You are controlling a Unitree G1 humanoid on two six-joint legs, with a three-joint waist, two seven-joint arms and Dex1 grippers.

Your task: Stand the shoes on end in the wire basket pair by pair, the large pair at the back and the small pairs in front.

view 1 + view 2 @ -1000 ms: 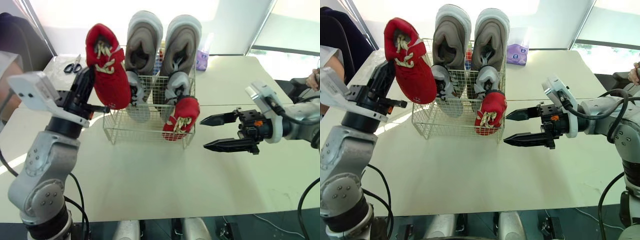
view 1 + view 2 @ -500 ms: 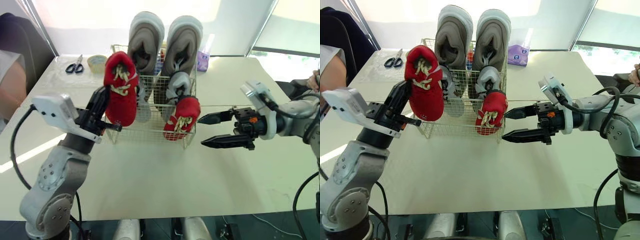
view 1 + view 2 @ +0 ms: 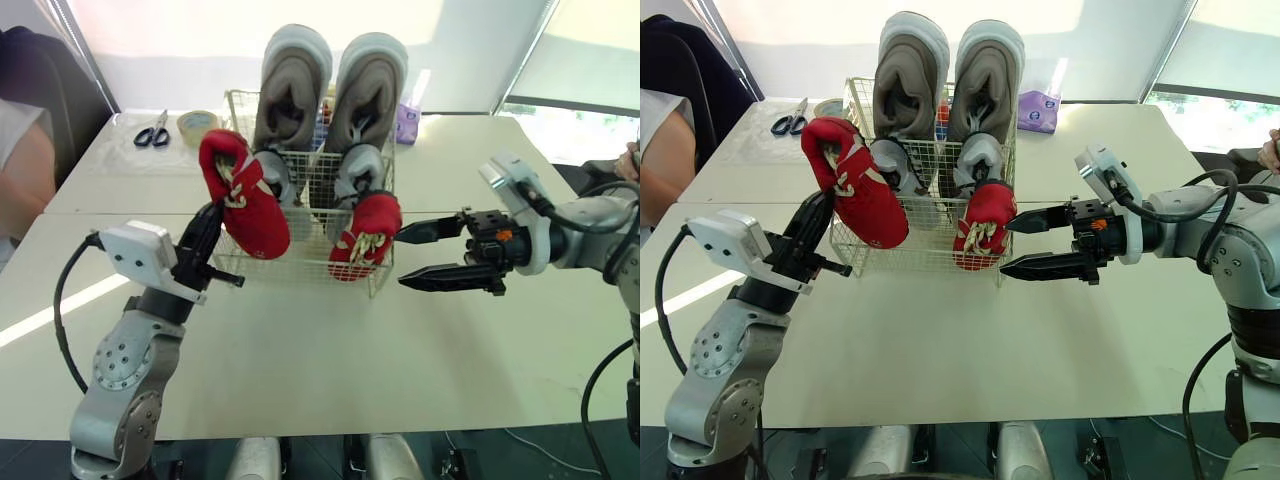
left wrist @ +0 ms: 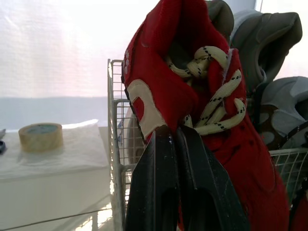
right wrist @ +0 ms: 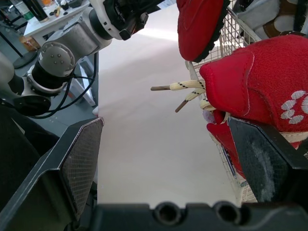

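Note:
The wire basket [image 3: 300, 262] stands mid-table. Two large grey shoes [image 3: 293, 85] stand on end at its back, with smaller grey shoes [image 3: 355, 175] in front of them. One small red shoe [image 3: 365, 235] stands at the basket's front right. My left gripper [image 3: 213, 216] is shut on the other red shoe [image 3: 245, 205], holding it tilted, toe down, at the basket's front left corner. I cannot tell whether its toe is inside the wire. My right gripper [image 3: 400, 261] is open just right of the basket, level with the standing red shoe [image 5: 255, 91] and not touching it.
Scissors [image 3: 152, 133] and a tape roll [image 3: 197, 123] lie at the back left of the table. A purple pack [image 3: 405, 120] sits behind the basket on the right. A person's arm [image 3: 20, 170] is at the left edge and a hand [image 3: 630, 160] at the right edge.
My left arm has come down and to the right, bringing the red shoe from high beside the basket to its front left corner and tilting it. The right gripper has barely moved.

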